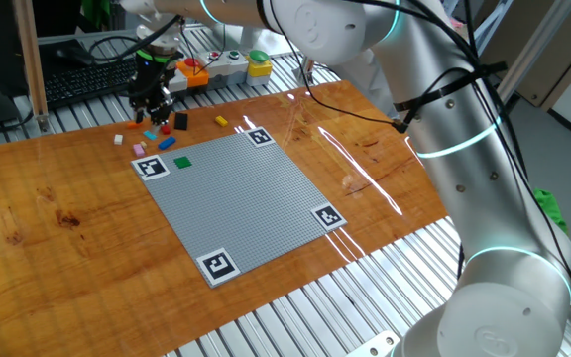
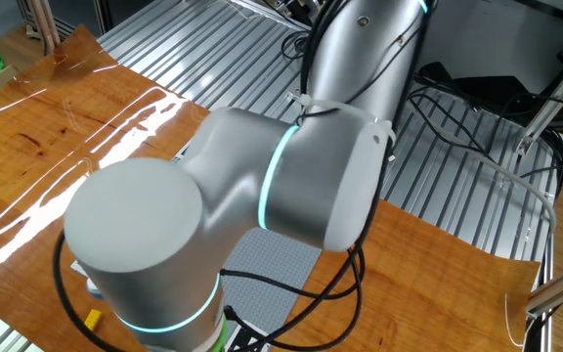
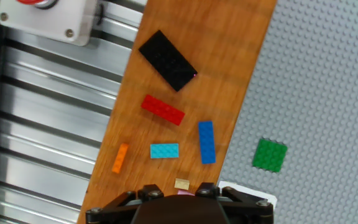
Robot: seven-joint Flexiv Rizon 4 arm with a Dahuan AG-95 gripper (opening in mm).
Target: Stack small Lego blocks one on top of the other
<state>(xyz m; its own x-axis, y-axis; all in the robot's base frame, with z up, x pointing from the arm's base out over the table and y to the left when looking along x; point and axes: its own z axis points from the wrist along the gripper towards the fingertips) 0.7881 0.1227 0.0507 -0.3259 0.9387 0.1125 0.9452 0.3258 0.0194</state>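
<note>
**Gripper low over the loose bricks at the baseplate's edge**

Where the wooden tabletop (image 1: 67, 198) meets the far corner of the grey baseplate (image 1: 241, 198), the gripper (image 1: 153, 99) points down just above a scatter of small Lego blocks. Its claw is open and empty: the fixed view shows its fingers apart with nothing between them, and the hand view catches just the base of the fingers at the bottom edge.

From the hand view, a black block (image 3: 167, 60) lies tilted on the wood, with a red block (image 3: 163, 109) near it. Beside that sit a dark blue block (image 3: 206, 142), a light blue block (image 3: 164, 150) and an orange block (image 3: 120, 157), all apart from one another. A pink block (image 3: 182, 183) lies closest to the fingers. A green block (image 3: 270, 154) rests alone on the baseplate. None is stacked on another.

The other fixed view is filled by the arm (image 2: 262, 196).
</note>
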